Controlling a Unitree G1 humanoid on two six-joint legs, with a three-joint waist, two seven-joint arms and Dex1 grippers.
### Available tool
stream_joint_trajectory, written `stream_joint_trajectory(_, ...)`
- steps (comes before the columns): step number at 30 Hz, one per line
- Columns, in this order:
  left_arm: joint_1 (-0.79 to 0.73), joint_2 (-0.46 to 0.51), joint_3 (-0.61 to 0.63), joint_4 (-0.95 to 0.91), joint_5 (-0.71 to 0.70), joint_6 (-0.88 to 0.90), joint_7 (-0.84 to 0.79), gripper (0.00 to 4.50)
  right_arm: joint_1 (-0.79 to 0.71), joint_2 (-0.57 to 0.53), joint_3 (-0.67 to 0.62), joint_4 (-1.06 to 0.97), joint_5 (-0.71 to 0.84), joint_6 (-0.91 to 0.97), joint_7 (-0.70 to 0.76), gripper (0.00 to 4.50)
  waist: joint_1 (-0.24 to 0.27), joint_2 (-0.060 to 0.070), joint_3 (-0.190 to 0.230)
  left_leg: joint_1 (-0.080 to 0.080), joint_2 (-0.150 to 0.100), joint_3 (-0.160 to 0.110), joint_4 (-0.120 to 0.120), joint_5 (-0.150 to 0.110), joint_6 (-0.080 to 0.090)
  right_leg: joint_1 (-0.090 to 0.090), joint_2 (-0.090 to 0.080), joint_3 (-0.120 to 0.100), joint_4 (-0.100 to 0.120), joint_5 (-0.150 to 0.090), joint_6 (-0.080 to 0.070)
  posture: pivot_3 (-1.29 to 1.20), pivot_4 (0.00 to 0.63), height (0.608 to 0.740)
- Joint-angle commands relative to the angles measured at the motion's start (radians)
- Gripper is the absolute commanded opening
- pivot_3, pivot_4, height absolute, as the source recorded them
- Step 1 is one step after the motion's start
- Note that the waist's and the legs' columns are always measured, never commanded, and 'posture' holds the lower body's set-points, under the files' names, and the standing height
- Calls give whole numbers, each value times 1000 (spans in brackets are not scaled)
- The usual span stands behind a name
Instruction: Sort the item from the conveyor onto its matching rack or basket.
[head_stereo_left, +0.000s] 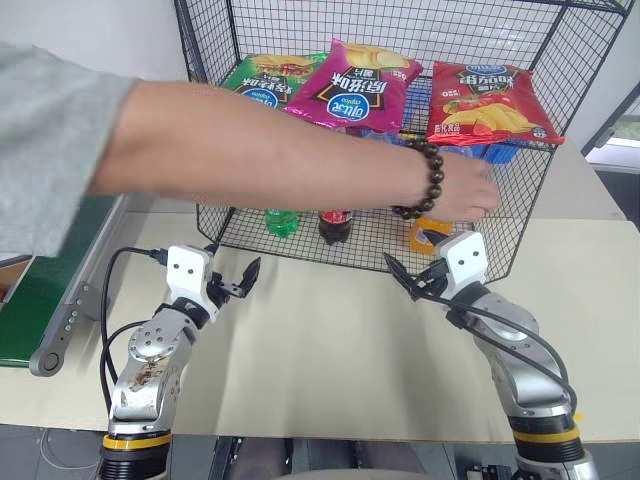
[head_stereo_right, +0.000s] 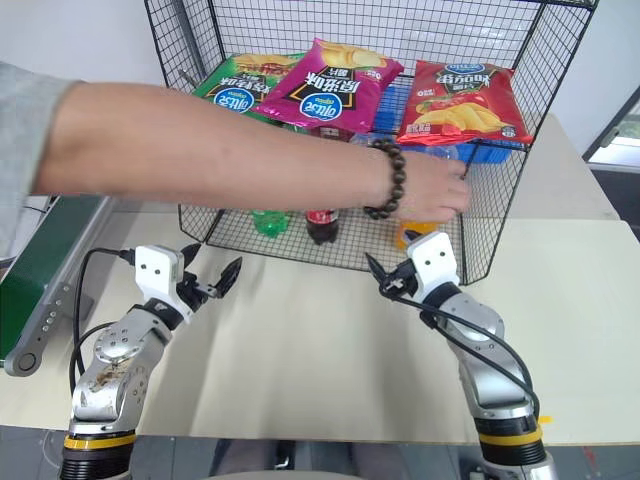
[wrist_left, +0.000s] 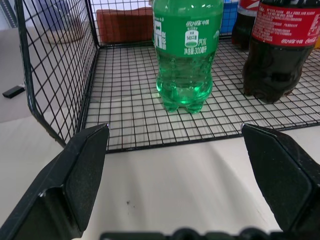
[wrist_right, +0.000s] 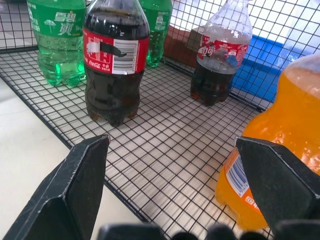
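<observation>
The conveyor (head_stereo_left: 40, 300) runs along the table's left edge, and the stretch of green belt in view carries nothing. An orange soda bottle (wrist_right: 280, 145) stands on the mesh floor of the black wire cage (head_stereo_left: 300, 252), under a person's hand (head_stereo_left: 465, 192) that reaches in from the left. I cannot tell whether it is the item. My left gripper (head_stereo_left: 236, 268) hovers open and empty just outside the cage front, facing a green bottle (wrist_left: 187, 55). My right gripper (head_stereo_left: 415, 272) is open and empty too, in front of the orange bottle (head_stereo_left: 428, 236).
Cola bottles (wrist_right: 115, 65) and green soda bottles (wrist_right: 57, 40) stand on the cage floor. Three chip bags (head_stereo_left: 350, 85) lie on its upper shelf. A blue crate (head_stereo_left: 500, 153) sits behind the cage. The person's forearm (head_stereo_left: 260, 150) crosses above both grippers.
</observation>
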Motion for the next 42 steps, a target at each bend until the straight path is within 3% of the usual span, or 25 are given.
stream_joint_trajectory(1, -8, 13, 12, -11, -3, -29, -7, 4500, -14, 1, -14, -31, -4, -8, -6, 4411, 0, 0, 0, 0, 0, 0, 0, 0, 0, 0, 0, 0, 0, 0, 0, 0, 150, 740)
stream_joint_trajectory(10, -9, 21, 17, -23, -15, -21, -14, 4500, -6, -9, -20, -51, 1, -3, 6, 4411, 0, 0, 0, 0, 0, 0, 0, 0, 0, 0, 0, 0, 0, 0, 0, 0, 150, 740)
stream_joint_trajectory(20, 114, 25, 44, -131, -42, 18, 1, 4500, 45, -61, -22, -141, 68, 51, 94, 4411, -2, 0, 0, 0, 1, 0, 0, 0, 0, 0, 0, 2, 0, 0, 0, 0, 150, 740)
stream_joint_trajectory(31, 192, 35, 188, -222, -116, 105, 56, 4500, -102, -49, 30, -46, 138, 81, 200, 4411, -2, -1, 0, 0, 0, 0, 0, 0, 0, 0, 0, 2, -1, 0, 0, 0, 150, 740)
stream_joint_trajectory(42, 244, 74, 294, -257, -150, 139, 63, 4500, -156, -40, 46, -1, 147, 74, 239, 4411, -7, -1, 0, 1, 1, 0, 0, -1, 1, 0, 0, 3, -1, 0, 0, 0, 150, 740)
